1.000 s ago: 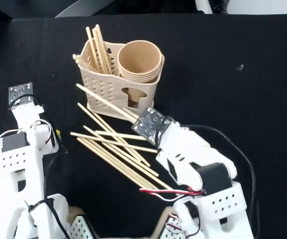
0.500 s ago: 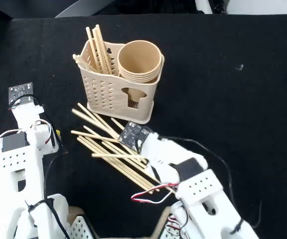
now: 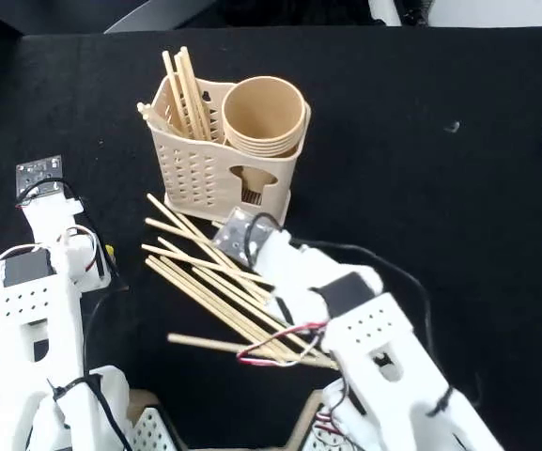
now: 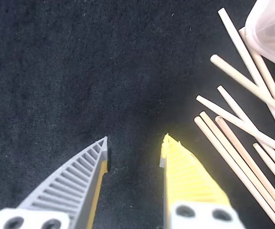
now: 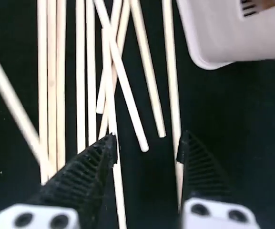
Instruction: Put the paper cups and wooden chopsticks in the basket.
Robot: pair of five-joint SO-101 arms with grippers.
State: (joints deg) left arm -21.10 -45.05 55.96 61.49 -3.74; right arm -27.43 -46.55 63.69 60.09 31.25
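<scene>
- The basket (image 3: 216, 178) stands toward the far edge of the bench (image 3: 440, 235), left of its middle. It holds a stack of paper cups (image 3: 263, 115) in one compartment and a few upright chopsticks (image 3: 184, 89) in the other.
- Many loose chopsticks (image 3: 209, 282) lie fanned and crossed between the basket and the near edge, so that part of the task looks unfinished.
- The right pincer (image 5: 147, 137) is spread wide, low over the loose pile, with several sticks between its jaws and the basket's base near one jaw.
- The left pincer (image 4: 135, 139) is also spread, holds nothing, and sits over bare bench near the stick ends.
- Likely trouble: the sticks between the right jaws cross each other, so closing may catch two or three, or pinch one off-centre and let it swing or slip.
- The round sticks could roll away on the cloth if nudged.
- A jaw so near the basket could knock it and shift or tip it.
- The right arm's cable (image 3: 271, 355) hangs over the pile and might drag sticks toward the near edge.
</scene>
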